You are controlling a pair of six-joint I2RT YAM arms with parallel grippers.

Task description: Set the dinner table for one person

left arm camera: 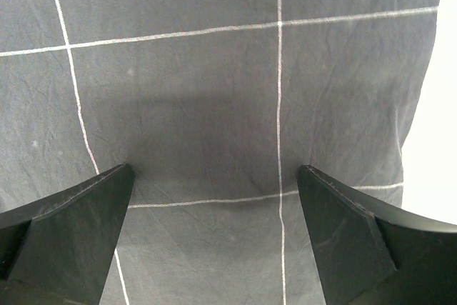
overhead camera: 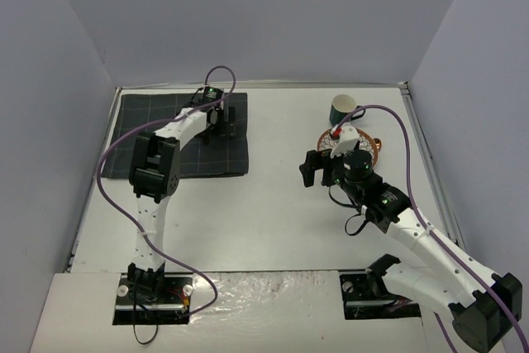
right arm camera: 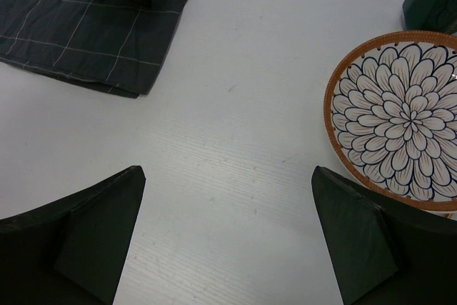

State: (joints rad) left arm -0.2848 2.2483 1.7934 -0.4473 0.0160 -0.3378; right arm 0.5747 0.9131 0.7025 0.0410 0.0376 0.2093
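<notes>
The white tabletop [overhead camera: 273, 204] fills the floor of the top view, with a thin metal rim along its far and right edges. A dark grey checked cloth mat [overhead camera: 165, 134] lies flat on its far left corner. On the far right sits a flower-patterned plate [right arm camera: 400, 119] with an orange-brown rim, its painted face up and partly hidden by the wrist in the top view. A green cup [overhead camera: 342, 109] stands upright just beyond the plate, pale inside; whether the two touch cannot be told.

The left jaws stand wide apart over the right part of the mat, with only cloth between them; a strip of tabletop shows at the right edge of the left wrist view. The right jaws are also spread wide, with bare tabletop between them, the plate off to their right and the mat well away to their left.

The left arm [overhead camera: 157, 163] rises from its near-left base, elbow up, forearm reaching out over the mat. The right arm [overhead camera: 413, 229] stretches from the near right toward the far left, its wrist over the plate's near edge.
</notes>
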